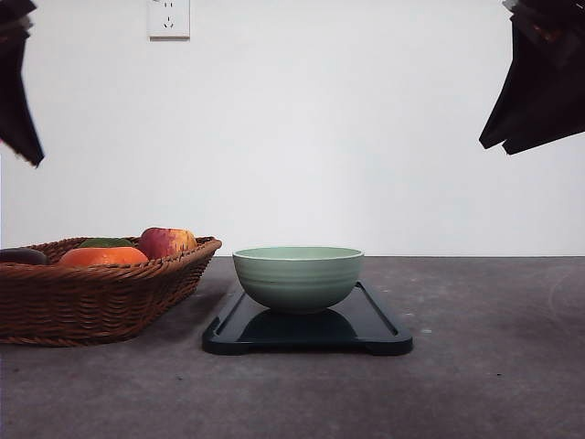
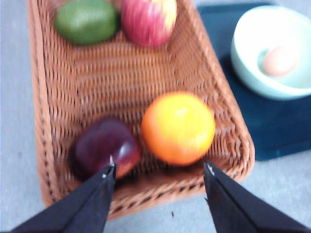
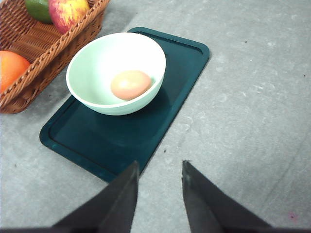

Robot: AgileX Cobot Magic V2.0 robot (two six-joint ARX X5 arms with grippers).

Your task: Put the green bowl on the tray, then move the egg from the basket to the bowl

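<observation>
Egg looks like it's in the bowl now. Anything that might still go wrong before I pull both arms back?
1. The green bowl sits toward one end of the tray, near the basket; a careless swing of the left claw might nudge it.
2. The egg lies loose in the bowl, so a knock would probably roll it.
3. The left claw hangs open over the orange; lowering it could disturb the fruit.

The front camera sits low, near bench [image 1: 494,384] level, facing the wall. The left wrist camera looks steeply down, close over the basket [image 2: 121,82] just beyond its fingers [image 2: 104,187]. The right wrist camera looks down from higher, past its fingers [image 3: 127,189]. All three share basket, green bowl [image 3: 104,104] and tray [image 3: 126,141].
</observation>
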